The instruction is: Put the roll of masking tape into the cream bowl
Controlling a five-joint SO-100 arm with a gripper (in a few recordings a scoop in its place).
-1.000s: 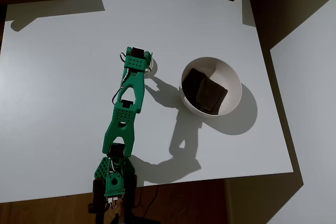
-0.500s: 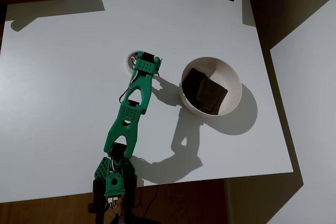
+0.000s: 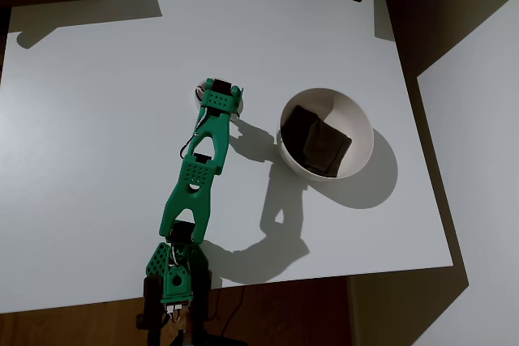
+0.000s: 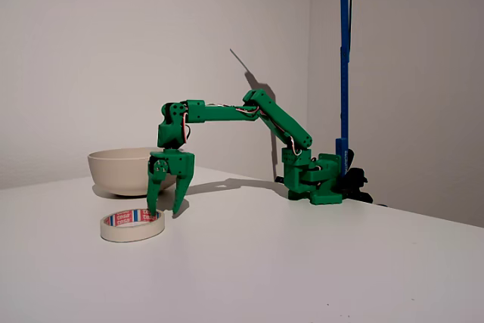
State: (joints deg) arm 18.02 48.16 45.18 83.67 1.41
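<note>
The green two-finger gripper (image 4: 166,208) points straight down with its fingers (image 4: 152,191) parted and empty, tips near the tabletop (image 4: 318,262), apparently lined up for a grasp. The flat cream-white ring of masking tape (image 4: 132,225) lies flat on the white tabletop just in front of the fingers in the fixed view. In the overhead view its edge (image 3: 199,91) peeps out beside the wrist. One finger appears to be at or over the far rim; contact cannot be confirmed. The round cream bowl (image 3: 357,131), holding a dark brown folded cloth (image 3: 318,142), stands close by. The tape's red-blue label reads "tesa".
</note>
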